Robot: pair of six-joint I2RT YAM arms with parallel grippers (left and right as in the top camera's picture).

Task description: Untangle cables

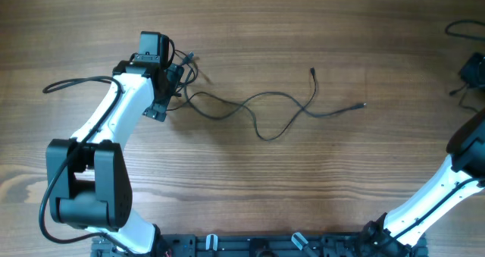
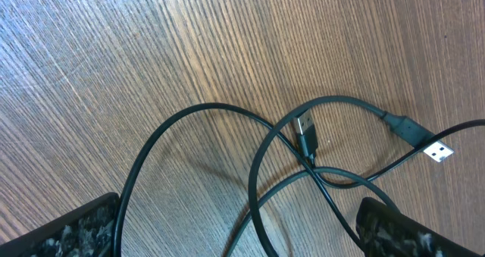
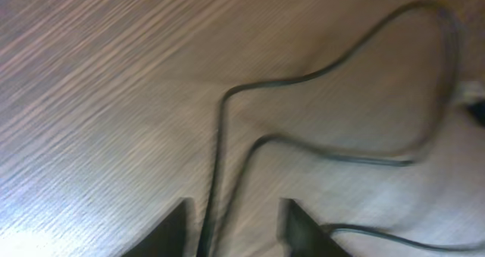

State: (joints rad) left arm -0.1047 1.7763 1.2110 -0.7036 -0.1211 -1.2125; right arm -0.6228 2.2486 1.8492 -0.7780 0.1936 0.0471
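Note:
Thin black cables [image 1: 276, 95] lie across the middle of the wooden table, one tip pointing right, the other to the back. Their left end forms crossed loops under my left gripper [image 1: 180, 73]. In the left wrist view the loops [image 2: 204, 107] cross between my left gripper's [image 2: 235, 211] wide-open fingers, with a black plug [image 2: 305, 130] and a silver USB plug [image 2: 439, 151] beyond. My right gripper [image 1: 474, 69] is at the far right edge over another thin black cable [image 1: 457, 27]. In the blurred right wrist view two cable strands [image 3: 303, 79] run between its open fingers [image 3: 235, 211].
The left arm's thicker black cable [image 1: 72, 83] curves out to the left. The arm bases stand along the table's front edge [image 1: 250, 246]. The right arm [image 1: 439, 189] rises at the lower right.

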